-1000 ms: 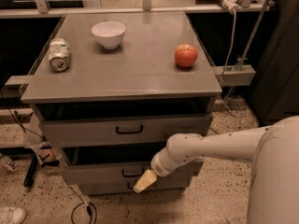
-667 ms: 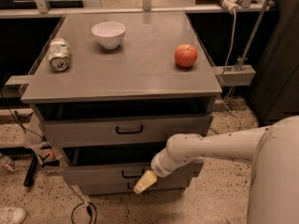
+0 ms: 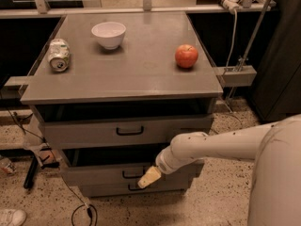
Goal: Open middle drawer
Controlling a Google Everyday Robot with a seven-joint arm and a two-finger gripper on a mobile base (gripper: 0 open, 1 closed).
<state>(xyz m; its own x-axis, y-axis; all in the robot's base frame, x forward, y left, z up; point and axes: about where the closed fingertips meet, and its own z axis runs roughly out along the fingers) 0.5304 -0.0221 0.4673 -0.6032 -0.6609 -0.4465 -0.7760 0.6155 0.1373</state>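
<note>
Camera view is showing a can (image 3: 59, 55) lying on its side at the bench (image 3: 141, 81) left, a bowl (image 3: 108, 34) sitting behind it toward the middle, and an apple (image 3: 186, 56) standing at the right. Under the top, three grey drawers are stacking up. The top drawer (image 3: 84, 134) is sticking out a little. The middle drawer (image 3: 91, 174) is sitting right below it, with a dark gap above its front, and is looking only slightly out. Its handle (image 3: 128, 174) is sitting mid-front. The gripper (image 3: 149, 177) is hanging just right of that handle, with the arm (image 3: 211, 144) reaching in from the right.

Doing this step well likely means sliding left onto the bar, closing around it, then pulling straight out and level. The bottom drawer handle (image 3: 135, 188) is lying close beneath, so grabbing the wrong bar is the risk.

Jaws: spread, but cannot tell whether they are touching the drawer front. They seem to be holding nothing.
</note>
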